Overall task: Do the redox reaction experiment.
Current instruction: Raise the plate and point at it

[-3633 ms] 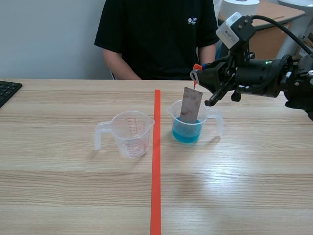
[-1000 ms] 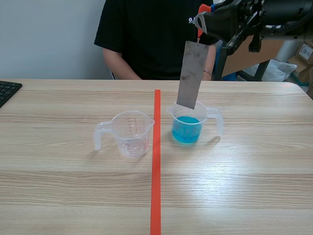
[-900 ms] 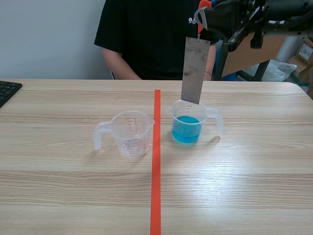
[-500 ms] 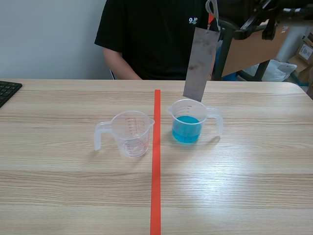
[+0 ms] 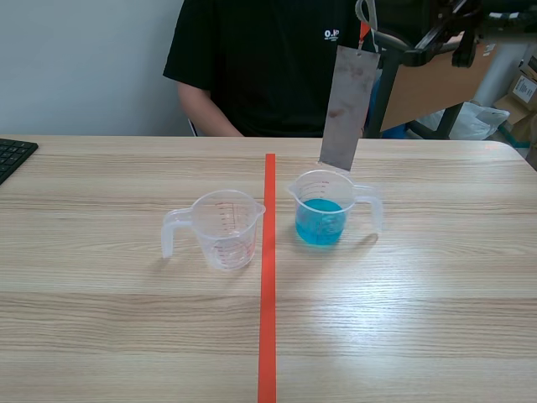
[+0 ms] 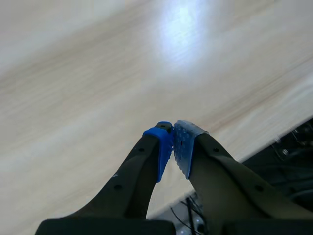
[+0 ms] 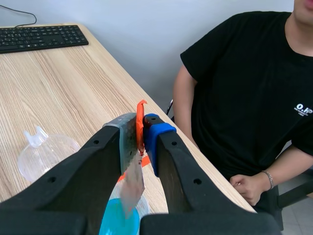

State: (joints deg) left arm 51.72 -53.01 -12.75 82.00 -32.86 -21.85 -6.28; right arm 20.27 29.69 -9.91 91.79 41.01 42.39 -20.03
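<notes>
A grey metal strip (image 5: 346, 107) hangs from a small orange clip (image 5: 362, 32), its lower end just above the rim of the clear cup of blue liquid (image 5: 321, 211). My right gripper (image 5: 373, 35), raised across the table's far side, is shut on that clip. In the right wrist view the orange clip (image 7: 141, 122) sits pressed between the gripper's (image 7: 140, 131) fingers, with the strip (image 7: 132, 185) dangling over the blue liquid cup (image 7: 116, 220). An empty clear measuring cup (image 5: 223, 228) stands left of the red tape line. My left gripper (image 6: 172, 143) is shut on nothing above bare table.
A person in a black shirt (image 5: 268, 59) sits across the table, one hand (image 7: 247, 186) resting near its far edge. A black keyboard (image 5: 13, 155) lies at the far left. The empty cup (image 7: 46, 152) stands beside the blue one.
The right gripper has lifted the metal strip out of the blue liquid and raised it; over the last second it rose a little more and shifted right.
</notes>
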